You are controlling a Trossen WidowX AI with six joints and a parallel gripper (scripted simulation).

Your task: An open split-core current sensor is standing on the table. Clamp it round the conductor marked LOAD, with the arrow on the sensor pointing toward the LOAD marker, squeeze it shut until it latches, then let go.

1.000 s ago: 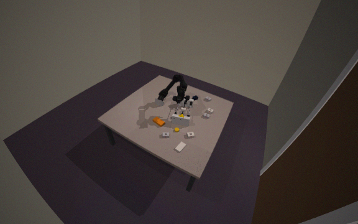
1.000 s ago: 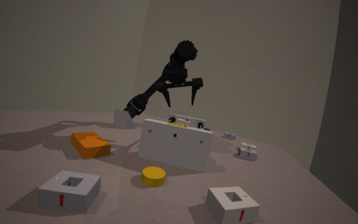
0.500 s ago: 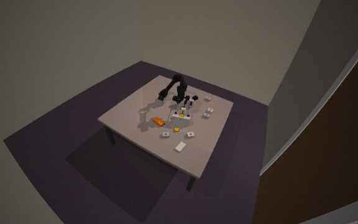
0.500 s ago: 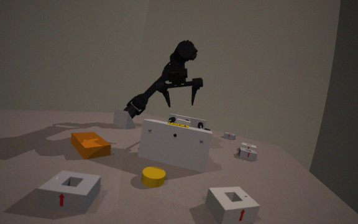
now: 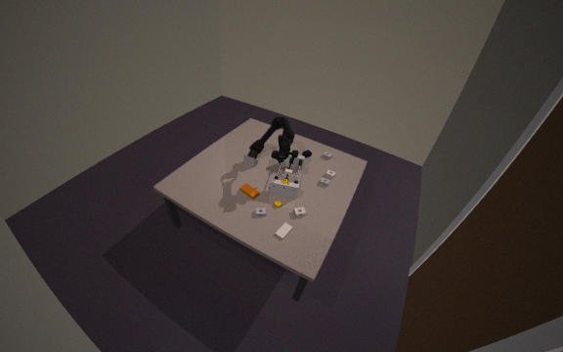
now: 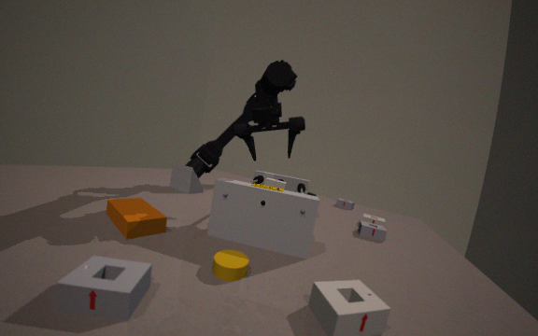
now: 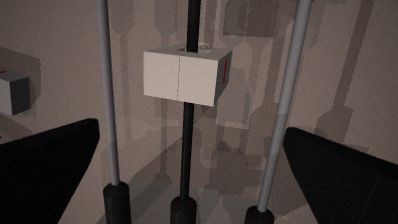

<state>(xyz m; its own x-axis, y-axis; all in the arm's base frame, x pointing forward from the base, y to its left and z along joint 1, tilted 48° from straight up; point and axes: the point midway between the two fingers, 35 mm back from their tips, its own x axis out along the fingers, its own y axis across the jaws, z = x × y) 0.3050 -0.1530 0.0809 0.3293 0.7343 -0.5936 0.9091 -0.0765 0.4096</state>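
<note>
The white current sensor sits round the middle, black conductor, between two panels. A thin seam runs down its face and its halves look together; whether it is latched I cannot tell. A red arrow shows edge-on on its right side in the wrist view. A yellow label is on top of the near panel; its text is unreadable. My gripper is wide open and empty, above the rig, its fingers outside the conductors and clear of the sensor.
Grey conductors flank the black one. An orange block, a yellow disc and several loose sensor-like blocks stand around the rig. A flat white block lies near the table's front edge.
</note>
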